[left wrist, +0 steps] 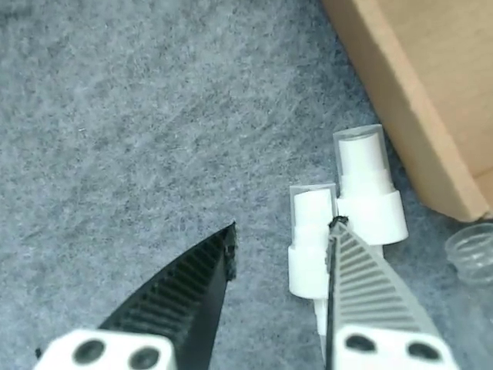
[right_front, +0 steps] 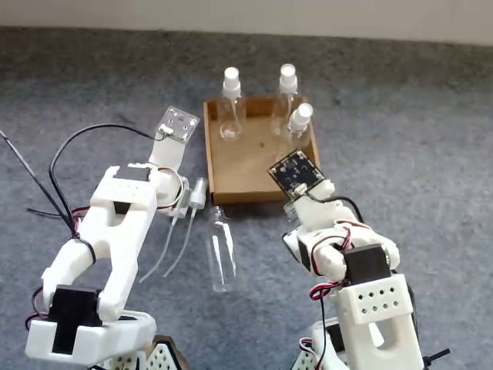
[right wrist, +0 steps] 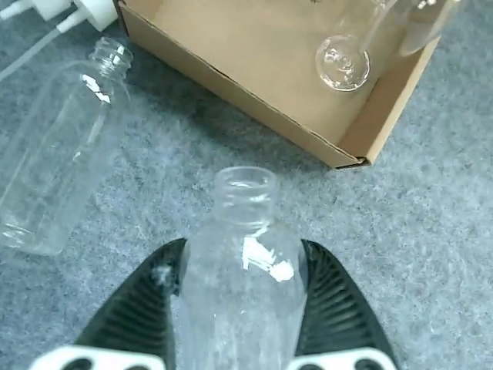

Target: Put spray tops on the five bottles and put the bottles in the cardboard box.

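Right gripper (right wrist: 243, 248) clamped on uncapped bottle (right wrist: 245, 202), just outside box (right wrist: 231, 96). Left gripper (left wrist: 283, 229) part open, empty, over tops (left wrist: 312, 239). I'd straddle one only, pinch collar, keep tube free.

Gripper (left wrist: 283, 226) part open over carpet (left wrist: 115, 116), smaller spray top (left wrist: 311, 247) against larger spray top (left wrist: 368, 196), cardboard box (left wrist: 431, 77) near

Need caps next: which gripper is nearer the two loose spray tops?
Left. The left gripper is open right at the spray tops, one finger over them. The right gripper grips an uncapped bottle, across the lying bottle from them.
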Controlling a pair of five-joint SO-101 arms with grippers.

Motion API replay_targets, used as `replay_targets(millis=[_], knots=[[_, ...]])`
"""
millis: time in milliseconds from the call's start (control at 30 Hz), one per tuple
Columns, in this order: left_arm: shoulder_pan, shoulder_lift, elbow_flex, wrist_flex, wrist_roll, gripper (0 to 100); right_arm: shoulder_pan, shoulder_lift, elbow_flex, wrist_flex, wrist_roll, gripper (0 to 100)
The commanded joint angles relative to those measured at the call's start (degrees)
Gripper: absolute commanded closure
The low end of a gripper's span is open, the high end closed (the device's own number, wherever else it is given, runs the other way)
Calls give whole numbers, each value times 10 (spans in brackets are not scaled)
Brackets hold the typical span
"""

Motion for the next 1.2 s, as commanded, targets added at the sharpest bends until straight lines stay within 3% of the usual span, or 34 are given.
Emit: replay_targets(millis=[0, 300, 633, 767, 967, 1167], knots=[[14, 1, -17, 4, -6, 812, 0, -6, -5, -15, -4, 995], [25, 29, -20, 21, -6, 844, 0, -7, -5, -15, -4, 995], [-8, 57, -48, 45, -5, 858, 0, -7, -5, -15, -4, 995], [-20, 49, -68, 48, -4, 928, -13, -5, -5, -40, -5, 995], [-33, -28, -124, 118, -3, 966, -20, -6, -5, -113, -4, 995], [-44, -174, -219, 203, 42, 972, -29, -7, -5, -63, -4, 995]])
